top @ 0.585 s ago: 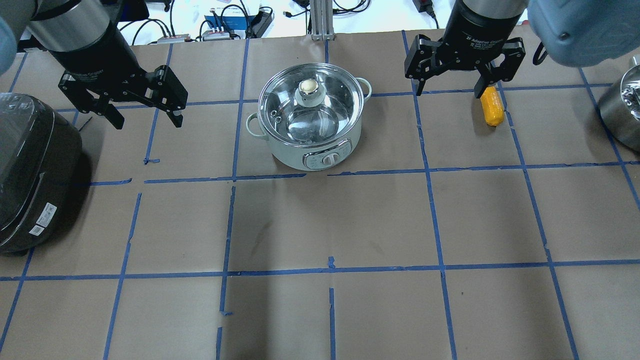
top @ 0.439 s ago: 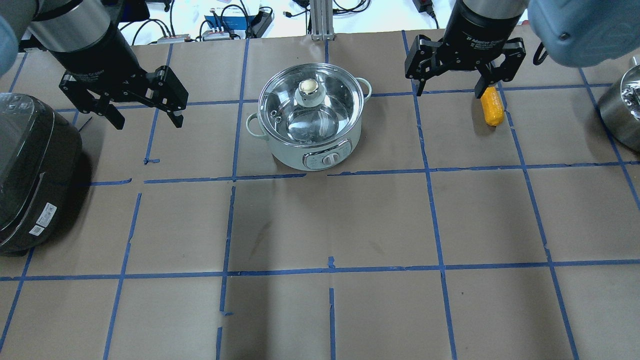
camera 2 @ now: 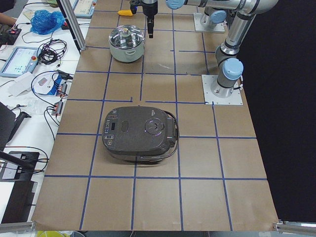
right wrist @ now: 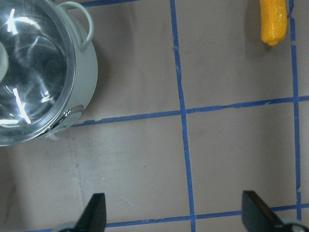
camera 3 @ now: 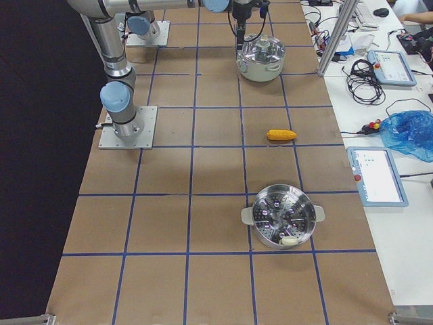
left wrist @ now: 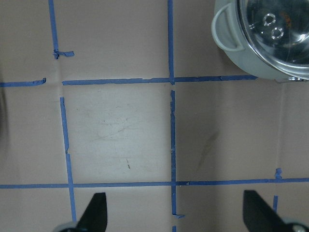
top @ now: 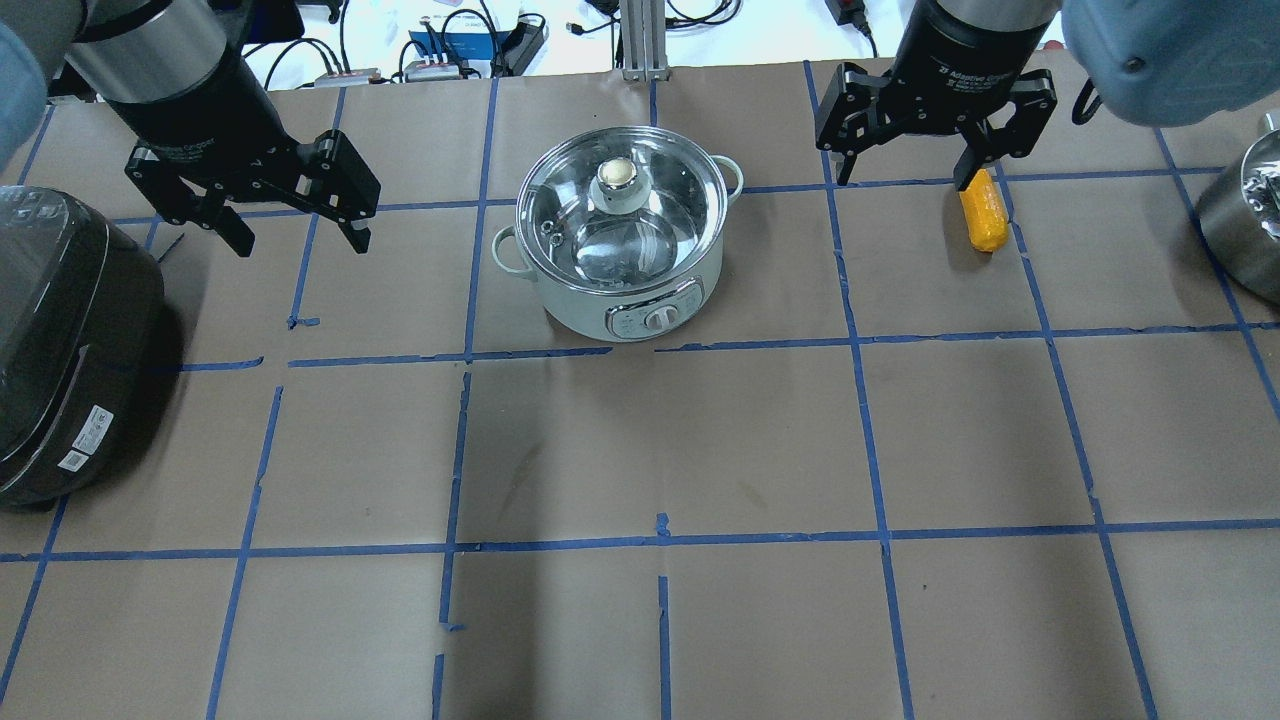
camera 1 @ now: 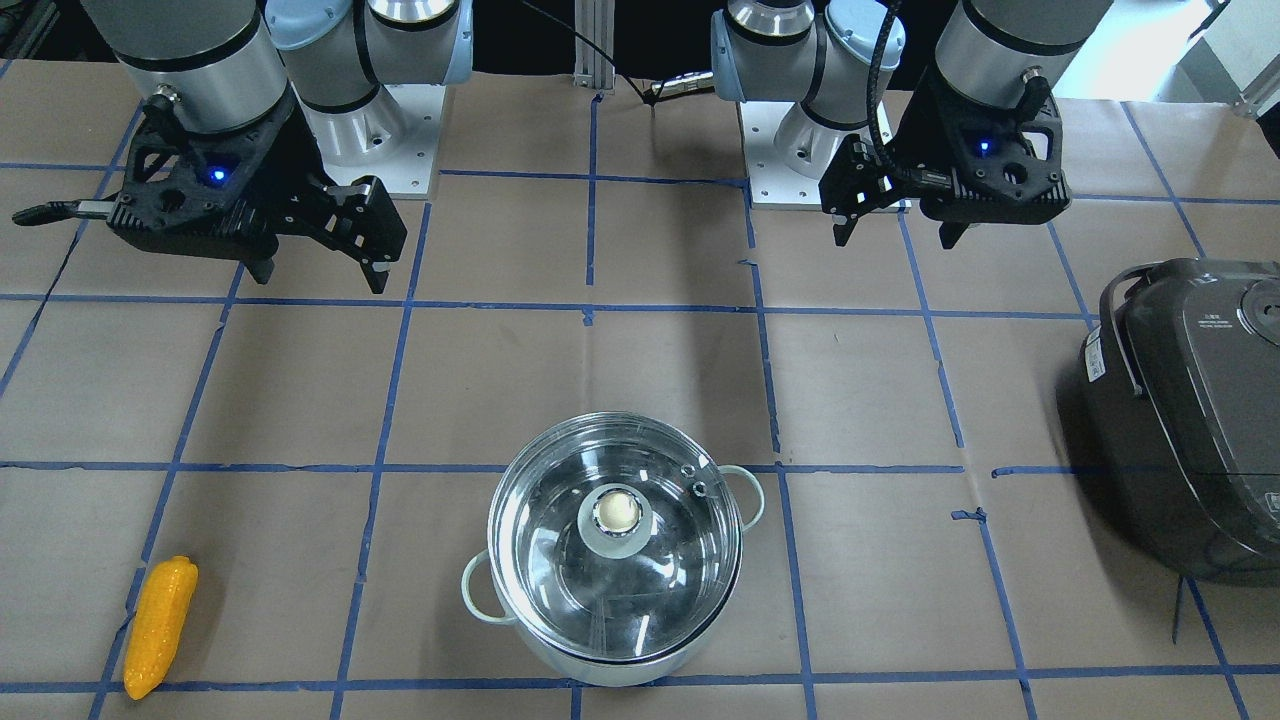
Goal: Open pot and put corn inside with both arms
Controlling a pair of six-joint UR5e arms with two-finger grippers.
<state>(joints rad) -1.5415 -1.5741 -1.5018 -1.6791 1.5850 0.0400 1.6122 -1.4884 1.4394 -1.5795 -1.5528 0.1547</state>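
Early days, by the look of it: not opened, not loaded. Finds the pot (top: pixel 620 250) midway along the far edge of the desk (top: pixel 660 450), capped by its glass lid (top: pixel 640 225) with the knob (top: pixel 617 176) dead centre, so no way in without lifting it. Finds the corn (top: pixel 982 213) lying flat on the paper toward the far right corner, well apart from the pot and touched by nothing. Holds the left gripper (top: pixel 300 243) high above the paper, fingers splayed wide and empty, between the pot and the dark rice cooker (top: pixel 60 330) at the left end. Holds the right gripper (top: pixel 902 182) the same way — wide apart, gripping nothing — on the robot's side of the gap between pot and corn, not over either (merely lined up with the corn from overhead, not touching it). Reads as a split of labour, probably: 1 arm per side, left nearest the knob for the lid, right nearest the corn, both spread ready to close on something. Calls next for 2 descents — lid first, most likely, then the corn.
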